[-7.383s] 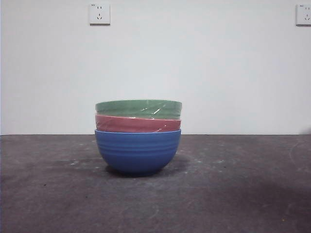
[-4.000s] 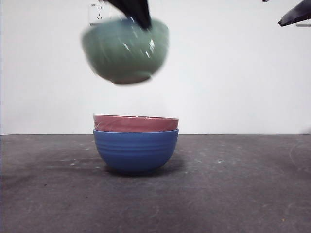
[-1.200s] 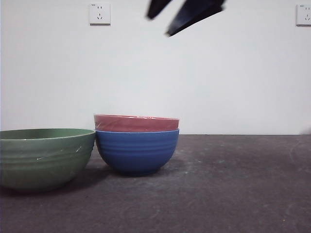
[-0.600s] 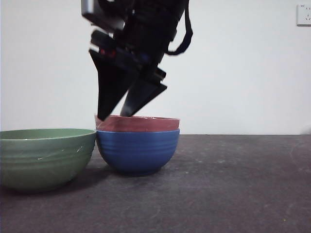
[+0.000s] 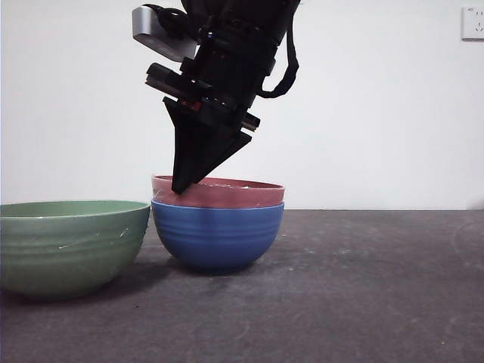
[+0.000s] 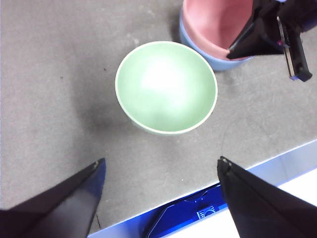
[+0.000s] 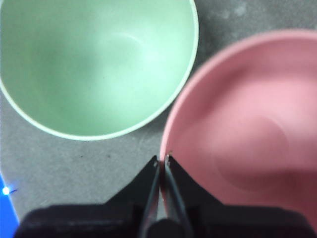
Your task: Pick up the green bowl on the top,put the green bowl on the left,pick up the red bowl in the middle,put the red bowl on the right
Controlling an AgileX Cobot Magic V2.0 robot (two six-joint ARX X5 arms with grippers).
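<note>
The green bowl [image 5: 72, 246] stands upright on the table at the left, beside the stack and apart from it. In the middle, the red bowl [image 5: 227, 194] sits nested in a blue bowl [image 5: 217, 234]. My right gripper [image 5: 181, 187] comes down from above and is shut on the red bowl's left rim. The right wrist view shows its jaws [image 7: 162, 158] pinched on that rim, with the green bowl [image 7: 94, 64] next to the red bowl [image 7: 242, 134]. My left gripper [image 6: 161, 160] hangs open high above the green bowl [image 6: 166, 87], holding nothing.
The dark table [image 5: 363, 287] stretches bare to the right of the stack. A blue strip [image 6: 188, 218] runs along the table edge in the left wrist view. A white wall with a socket [image 5: 473, 23] stands behind.
The right gripper's jaws, open around the red bowl's left rim half a second ago, have shut on it. The red and blue bowls have shifted slightly to the right.
</note>
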